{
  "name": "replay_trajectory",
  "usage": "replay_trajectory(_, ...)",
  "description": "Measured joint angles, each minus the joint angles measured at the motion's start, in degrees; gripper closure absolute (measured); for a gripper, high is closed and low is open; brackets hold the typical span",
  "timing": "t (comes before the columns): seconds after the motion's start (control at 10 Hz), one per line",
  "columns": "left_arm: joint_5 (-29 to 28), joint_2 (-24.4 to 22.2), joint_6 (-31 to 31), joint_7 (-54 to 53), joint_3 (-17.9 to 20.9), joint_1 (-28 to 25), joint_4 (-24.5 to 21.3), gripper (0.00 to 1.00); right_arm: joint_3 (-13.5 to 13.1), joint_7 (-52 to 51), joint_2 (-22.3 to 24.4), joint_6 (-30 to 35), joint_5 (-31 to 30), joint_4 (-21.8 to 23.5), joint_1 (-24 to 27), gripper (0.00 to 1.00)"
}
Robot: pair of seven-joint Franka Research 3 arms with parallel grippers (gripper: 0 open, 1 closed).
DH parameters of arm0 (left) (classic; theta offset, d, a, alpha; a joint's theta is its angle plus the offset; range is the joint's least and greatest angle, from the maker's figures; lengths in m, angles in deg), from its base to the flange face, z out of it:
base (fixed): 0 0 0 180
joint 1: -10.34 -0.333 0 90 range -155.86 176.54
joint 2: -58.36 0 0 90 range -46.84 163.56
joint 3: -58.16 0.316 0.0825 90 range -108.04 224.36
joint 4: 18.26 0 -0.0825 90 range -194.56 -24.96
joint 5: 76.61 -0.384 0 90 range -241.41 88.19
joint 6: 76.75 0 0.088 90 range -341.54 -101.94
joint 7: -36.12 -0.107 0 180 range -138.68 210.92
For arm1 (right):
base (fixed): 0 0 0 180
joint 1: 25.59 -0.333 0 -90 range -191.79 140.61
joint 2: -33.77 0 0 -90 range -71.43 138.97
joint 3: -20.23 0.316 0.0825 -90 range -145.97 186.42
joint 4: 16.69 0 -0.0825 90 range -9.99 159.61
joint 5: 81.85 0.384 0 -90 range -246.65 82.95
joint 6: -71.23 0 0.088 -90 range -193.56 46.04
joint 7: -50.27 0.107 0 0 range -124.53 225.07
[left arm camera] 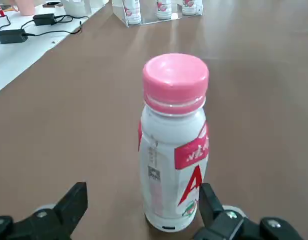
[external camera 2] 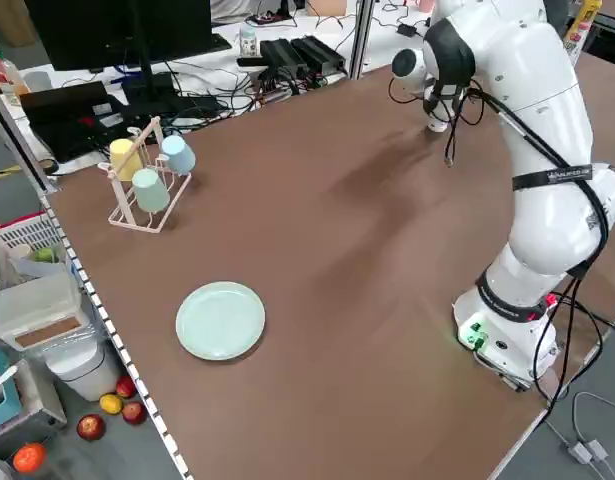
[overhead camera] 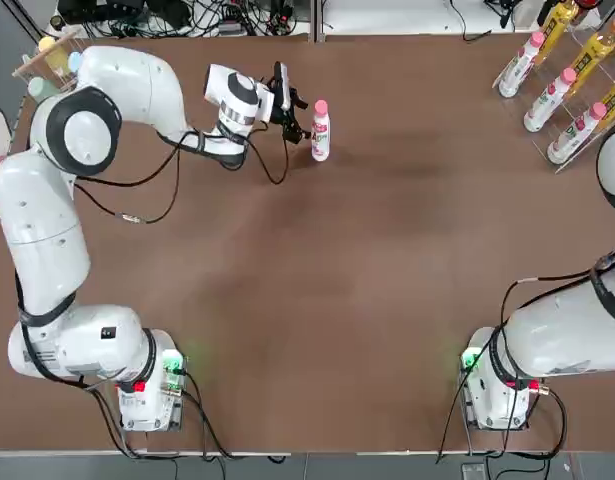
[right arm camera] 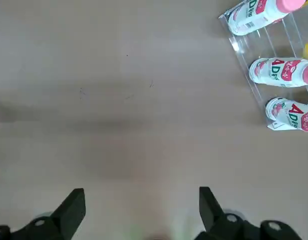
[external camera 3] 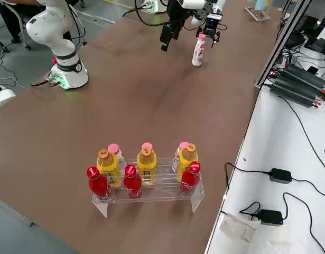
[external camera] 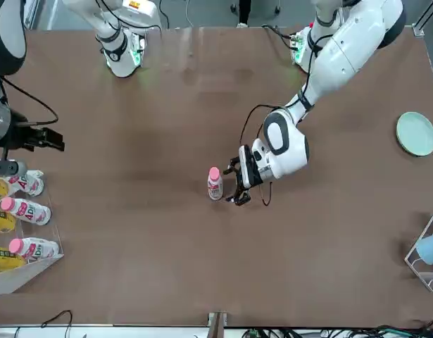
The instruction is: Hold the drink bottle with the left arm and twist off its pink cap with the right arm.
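Note:
The drink bottle (overhead camera: 320,138) stands upright toward the far edge of the table, white with red lettering, and the pink cap (overhead camera: 320,106) is on it. My left gripper (overhead camera: 300,118) sits low right beside it, open, with its black fingers (left arm camera: 76,202) spread wider than the bottle. In the left wrist view the drink bottle (left arm camera: 174,155) and its pink cap (left arm camera: 176,75) fill the middle, just at the fingertips, and I cannot tell if they touch. My right gripper (right arm camera: 142,205) hangs open over bare table near the bottle rack, holding nothing.
A clear rack (overhead camera: 562,85) of white pink-capped and yellow bottles stands at the far right corner. On the robot's left side lie a pale green plate (external camera: 416,133) and a cup stand (external camera 2: 147,175). Cables and power bricks lie beyond the table's far edge.

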Motion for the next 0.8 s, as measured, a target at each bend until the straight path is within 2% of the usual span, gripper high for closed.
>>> replay_trajectory(0.5,0.1,2.2,-0.2,-2.7,0.1,0.5,1.1,0.01,0.0,-1.1,-0.2,0.0,0.0,0.8,0.0,0.00)
replay_trajectory(0.8,3.2,3.1,-0.2,-8.1,0.1,0.5,1.1,0.01,-0.1,-2.4,-0.2,0.0,0.0,0.8,0.1,0.00)
